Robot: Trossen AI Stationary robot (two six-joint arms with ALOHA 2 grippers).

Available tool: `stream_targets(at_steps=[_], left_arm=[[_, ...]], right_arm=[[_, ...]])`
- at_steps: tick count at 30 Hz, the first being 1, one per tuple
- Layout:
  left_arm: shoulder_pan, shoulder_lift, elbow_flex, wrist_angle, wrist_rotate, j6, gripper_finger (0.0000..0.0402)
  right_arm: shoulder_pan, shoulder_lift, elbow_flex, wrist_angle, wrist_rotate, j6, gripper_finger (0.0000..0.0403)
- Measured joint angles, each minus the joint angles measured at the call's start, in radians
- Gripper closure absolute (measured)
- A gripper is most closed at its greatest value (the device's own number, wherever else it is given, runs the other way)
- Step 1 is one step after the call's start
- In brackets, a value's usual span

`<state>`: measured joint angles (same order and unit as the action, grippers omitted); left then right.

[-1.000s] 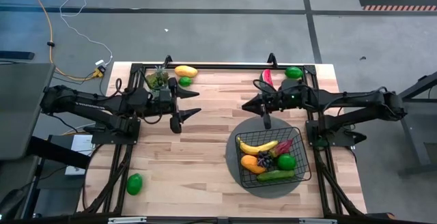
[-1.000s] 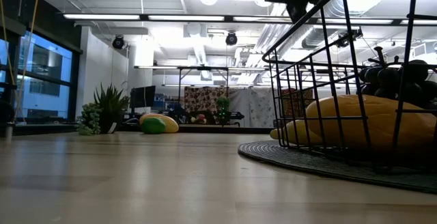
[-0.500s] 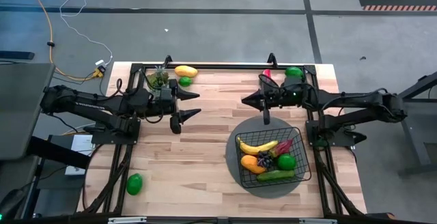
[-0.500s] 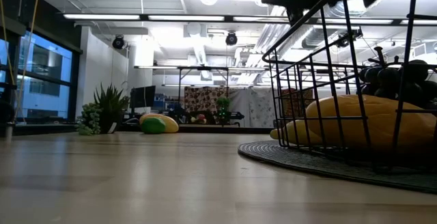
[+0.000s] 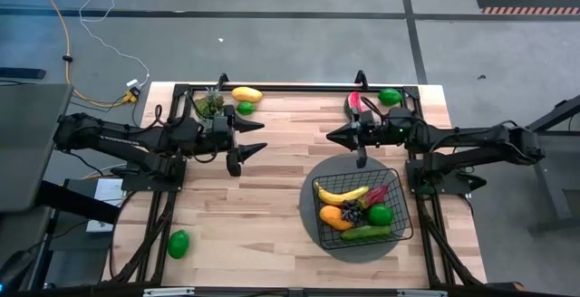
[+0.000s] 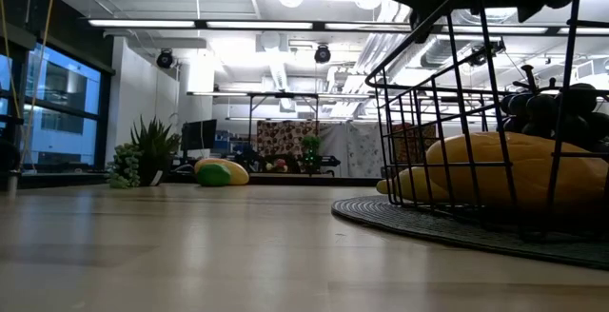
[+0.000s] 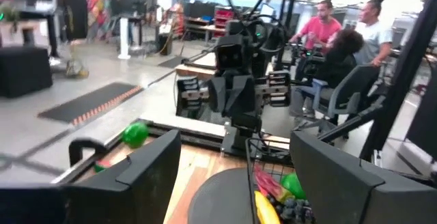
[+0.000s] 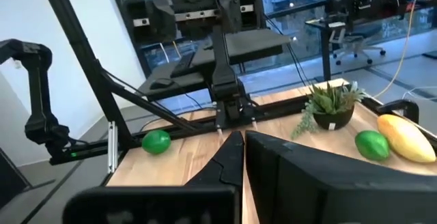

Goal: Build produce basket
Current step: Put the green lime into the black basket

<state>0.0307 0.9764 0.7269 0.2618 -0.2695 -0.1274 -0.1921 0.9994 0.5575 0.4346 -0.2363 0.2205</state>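
Note:
The black wire basket (image 5: 361, 208) stands on a round grey mat (image 5: 313, 220) at the near right. It holds produce: a banana (image 5: 341, 194), a mango (image 5: 332, 215), grapes, a pink dragon fruit, a lime (image 5: 381, 214) and a cucumber (image 5: 366, 233). My right gripper (image 5: 330, 136) hangs shut and holding nothing above the table, just beyond the basket's far side. My left gripper (image 5: 261, 137) hovers open and holding nothing over the table's left half, pointing at the right arm. In the left wrist view its fingers (image 7: 147, 176) stand wide apart. The right fingers (image 8: 235, 157) meet.
A watermelon slice (image 5: 353, 103) and a lime (image 5: 390, 96) lie at the far right edge. A mango (image 5: 246, 93), a lime (image 5: 245, 108) and a small potted plant (image 5: 208, 107) sit at the far left. Another lime (image 5: 178, 243) lies near the front left corner.
My right gripper has drawn back a little toward the table's right edge, staying shut; the watermelon slice shows again beyond it. The produce and basket have not moved.

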Motion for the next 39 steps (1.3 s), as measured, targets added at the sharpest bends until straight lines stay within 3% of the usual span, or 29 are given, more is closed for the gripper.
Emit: stream_targets(at_steps=[4, 16, 30, 34, 39], left_arm=[[0.011, 0.000, 0.000, -0.027, 0.003, -0.079, 0.0124], [0.015, 0.000, 0.000, -0.026, 0.056, -0.080, 0.0055], [0.015, 0.000, 0.010, -0.046, 0.052, -0.107, 0.0050], [0.005, 0.019, 0.103, -0.245, 0.049, -0.168, 0.0050], [-0.038, 0.109, 0.297, -0.696, 0.030, -0.332, 0.0050]], right_arm=[[0.000, 0.000, 0.000, -0.033, 0.000, 0.007, 0.0403], [0.000, 0.000, 0.000, -0.056, 0.000, 0.007, 0.0403], [0.000, 0.000, 0.000, -0.056, 0.000, 0.007, 0.0403], [0.000, 0.000, 0.000, -0.057, 0.001, 0.007, 0.0403], [0.000, 0.000, 0.000, -0.057, 0.001, 0.007, 0.0403]])
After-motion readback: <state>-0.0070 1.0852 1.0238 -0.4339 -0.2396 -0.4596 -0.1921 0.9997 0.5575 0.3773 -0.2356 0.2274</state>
